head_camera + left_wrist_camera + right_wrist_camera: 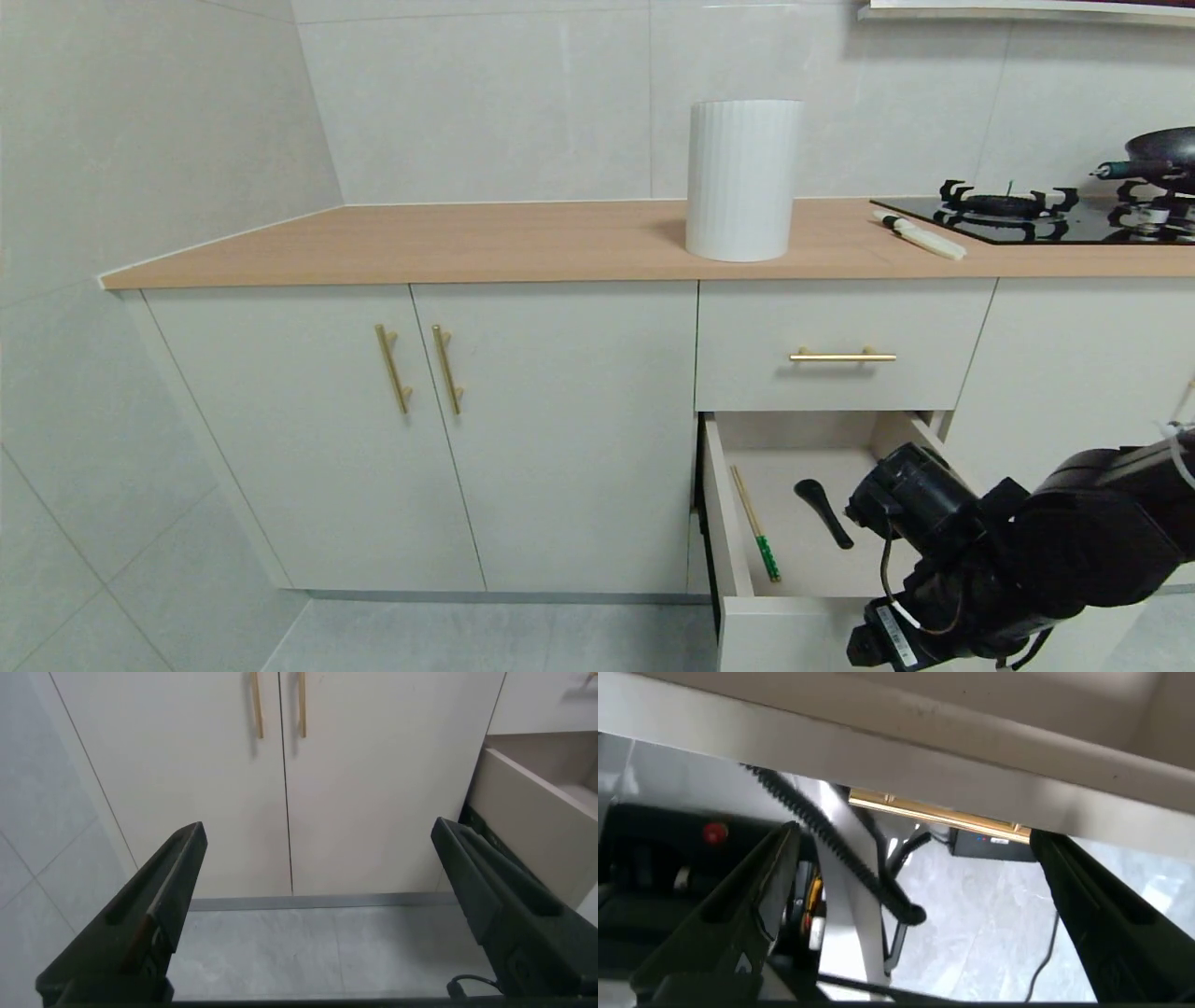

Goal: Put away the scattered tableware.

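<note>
Pale tiles lined the kitchen wall behind a wooden bench. On the bench stood a white ribbed canister, with a hob and a dark pan at its far end.

The right pincer was held low at the front of the open drawer, its fingers spread wide and gripping nothing. Its wrist view looked down over the top edge of the drawer front. The gold handle sat just beyond the pincer, in line with the gap between the fingers. Whether it touched them could not be told.

Chopsticks with green ends lay inside the drawer, above and beyond this pincer and off to its left, along the drawer's left wall. A black spoon lay beside them, nearer the right arm and apart from the chopsticks. A white utensil lay up on the bench, high above the pincer, between the canister and the hob.

The left pincer also gaped wide with nothing in it. It faced the closed cabinet doors and the floor ahead. The drawer's side was off to its right, well apart from both fingers.
</note>
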Tool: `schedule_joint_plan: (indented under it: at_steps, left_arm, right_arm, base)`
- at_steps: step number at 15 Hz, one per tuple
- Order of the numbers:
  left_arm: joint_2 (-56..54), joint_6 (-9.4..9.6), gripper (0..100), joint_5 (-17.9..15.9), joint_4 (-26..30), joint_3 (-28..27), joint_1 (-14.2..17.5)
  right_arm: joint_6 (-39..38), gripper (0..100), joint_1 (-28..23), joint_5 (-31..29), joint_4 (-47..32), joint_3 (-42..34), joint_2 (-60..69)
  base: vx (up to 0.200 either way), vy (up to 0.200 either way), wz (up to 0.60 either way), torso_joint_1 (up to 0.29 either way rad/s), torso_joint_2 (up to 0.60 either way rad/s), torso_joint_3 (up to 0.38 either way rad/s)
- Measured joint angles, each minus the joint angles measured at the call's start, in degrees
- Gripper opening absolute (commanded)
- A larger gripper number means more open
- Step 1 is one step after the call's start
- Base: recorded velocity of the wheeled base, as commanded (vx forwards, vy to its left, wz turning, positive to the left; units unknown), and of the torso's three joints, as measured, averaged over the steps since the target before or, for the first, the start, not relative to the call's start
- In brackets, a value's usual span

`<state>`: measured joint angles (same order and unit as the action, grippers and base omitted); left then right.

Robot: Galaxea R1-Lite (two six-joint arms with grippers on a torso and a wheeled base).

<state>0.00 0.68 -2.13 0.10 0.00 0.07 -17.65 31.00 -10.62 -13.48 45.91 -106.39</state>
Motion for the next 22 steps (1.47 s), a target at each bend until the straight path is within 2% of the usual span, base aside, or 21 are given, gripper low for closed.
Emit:
schedule_joint_plan:
  at_steps: [7, 15, 22]
  left_arm:
    - [0.0, 0.02, 100, 0.0, 0.0, 0.0, 0.0]
    - [0.0, 0.02, 100, 0.0, 0.0, 0.0, 0.0]
    - [0.0, 0.02, 100, 0.0, 0.0, 0.0, 0.0]
  right_arm:
    - [0.3, 100, -3.5, -1.1, 0.0, 11.6, -7.5]
    - [1.9, 100, -9.9, -1.2, -0.2, 29.4, -19.4]
    - [1.0, 100, -15.0, -2.8, 1.0, 37.9, -26.6]
  base:
    - [0.000, 0.000, 0.00, 0.000, 0.00, 0.000]
    - [0.000, 0.000, 0.00, 0.000, 0.00, 0.000]
    - [0.000, 0.000, 0.00, 0.000, 0.00, 0.000]
